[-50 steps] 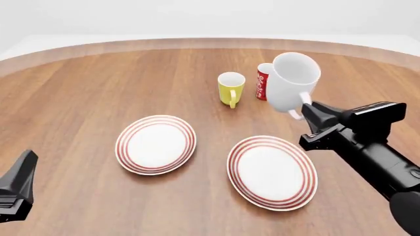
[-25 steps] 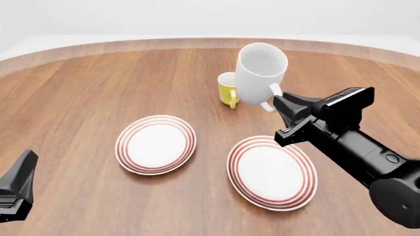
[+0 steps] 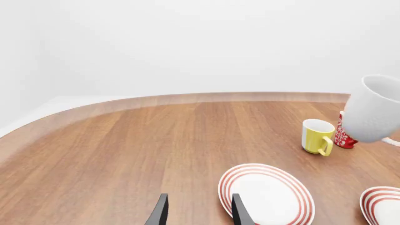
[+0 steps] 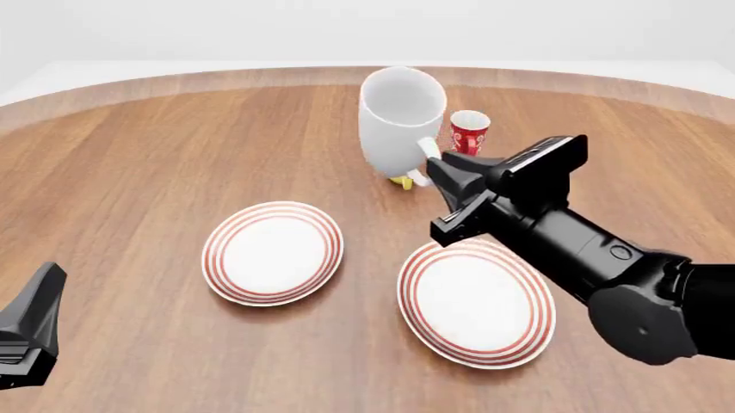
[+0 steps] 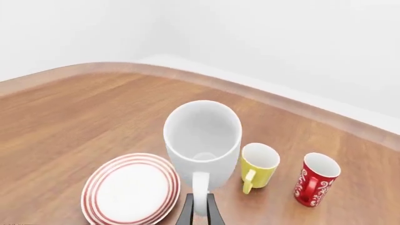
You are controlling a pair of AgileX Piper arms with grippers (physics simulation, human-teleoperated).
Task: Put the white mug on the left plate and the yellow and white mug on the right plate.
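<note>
While the left gripper sits low at the near left edge of the wooden table, its two fingers stand apart with nothing between them, as the left wrist view shows. Just right of it and a little farther off lies the left plate, red-ringed and bare. Right of that, lifted clear above the table, hangs the white mug, upright with its mouth up, over the stretch of wood beyond the two plates. Its loop handle points near-right and is pinched between the pressed-in fingers of the right gripper, whose black arm reaches in from the near right. Behind the mug's lower edge only a sliver of the yellow and white mug shows in the front view; the right wrist view has it standing on the table beside the red mug, which stands farther right. Nearest on the right lies the right plate, also bare, partly under the arm.
</note>
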